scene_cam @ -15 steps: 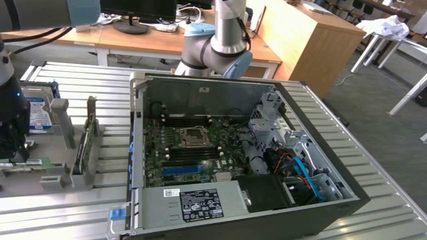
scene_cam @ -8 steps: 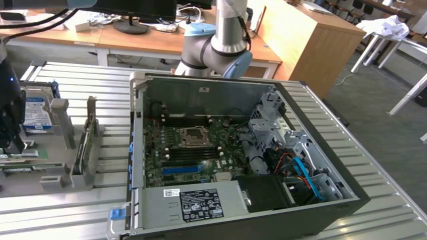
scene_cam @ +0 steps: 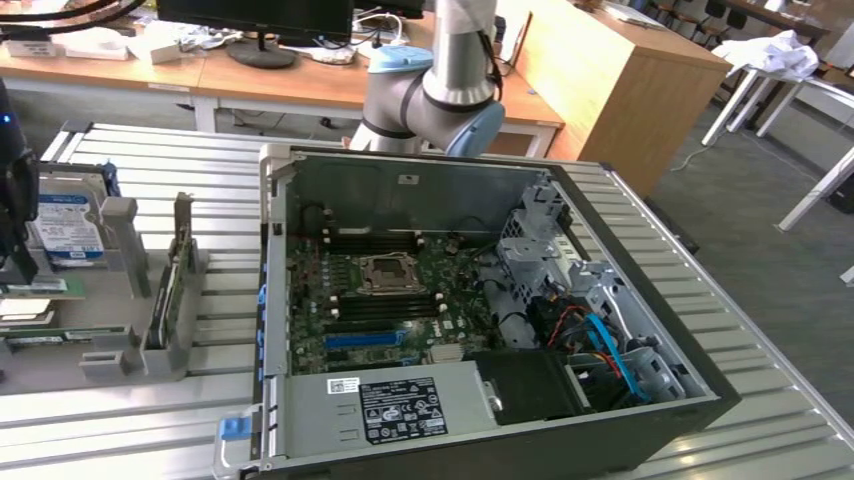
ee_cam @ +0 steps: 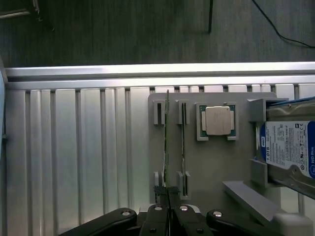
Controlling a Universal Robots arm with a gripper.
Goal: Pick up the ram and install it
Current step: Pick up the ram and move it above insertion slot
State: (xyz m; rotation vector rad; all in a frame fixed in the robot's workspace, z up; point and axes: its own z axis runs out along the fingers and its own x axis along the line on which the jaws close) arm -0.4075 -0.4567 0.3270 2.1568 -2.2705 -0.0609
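The ram (ee_cam: 167, 142) is a thin green stick seen edge-on, held in my gripper above a grey holder plate (ee_cam: 197, 162). My gripper (ee_cam: 169, 196) is at the ram's near end with its two fingers pressed together, shut, and the ram held between them. In the exterior view the gripper (scene_cam: 19, 270) is a dark shape at the far left, over the parts tray. The open computer case (scene_cam: 667, 390) lies at the centre with its motherboard (scene_cam: 387, 300) exposed; the dark memory slots (scene_cam: 387, 240) run beside the processor socket.
A processor chip (ee_cam: 218, 120) sits in a grey frame beside the ram holder. A blue-labelled hard drive (ee_cam: 290, 147) stands further along. A thin card (scene_cam: 167, 290) stands upright in a grey stand between tray and case. The ribbed metal table (ee_cam: 74, 157) ends at a bright edge, with floor beyond.
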